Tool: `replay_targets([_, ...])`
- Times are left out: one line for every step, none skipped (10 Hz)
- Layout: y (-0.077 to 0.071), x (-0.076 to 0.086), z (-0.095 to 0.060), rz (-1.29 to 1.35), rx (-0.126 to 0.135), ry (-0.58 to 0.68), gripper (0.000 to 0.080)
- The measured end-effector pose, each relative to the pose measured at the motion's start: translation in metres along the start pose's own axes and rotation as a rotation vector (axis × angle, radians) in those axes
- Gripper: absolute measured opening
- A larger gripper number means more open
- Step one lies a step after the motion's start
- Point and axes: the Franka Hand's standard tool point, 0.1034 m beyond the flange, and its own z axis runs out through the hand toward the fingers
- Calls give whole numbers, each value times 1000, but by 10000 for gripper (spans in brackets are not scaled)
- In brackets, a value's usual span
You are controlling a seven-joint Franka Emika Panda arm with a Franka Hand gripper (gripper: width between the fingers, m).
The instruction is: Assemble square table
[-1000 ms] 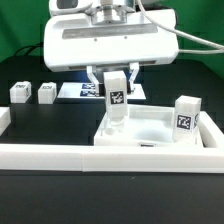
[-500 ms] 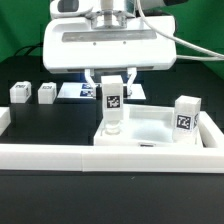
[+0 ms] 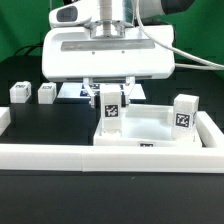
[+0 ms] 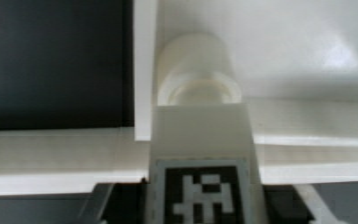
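Item: 1 small white tagged plastic leg block [image 3: 111, 114], clamped upright in the claw [image 3: 111, 97]; tip lowered onto the white square rimmed plastic tray-top [image 3: 155, 126] corner beneath, evidently for seating.

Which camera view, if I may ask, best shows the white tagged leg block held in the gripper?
The exterior view: the white tagged leg block shows upright, tag facing, in the gripper. The wrist view shows it lengthwise, close up and blurred.

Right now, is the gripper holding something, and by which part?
The gripper holds one leg block by its tagged upper end, over the table top.
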Motion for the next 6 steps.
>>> replay_targets([-1, 2, 2, 1, -13, 24, 288])
replay_targets([-4, 4, 4, 8, -19, 43, 288])
replay_targets([-9, 7, 6, 17, -15, 47, 288])
replay_targets([-16, 9, 8, 33, -8, 50, 288])
replay_targets([-21, 10, 8, 41, -4, 49, 288])
replay_targets([-21, 11, 8, 46, -4, 44, 288])
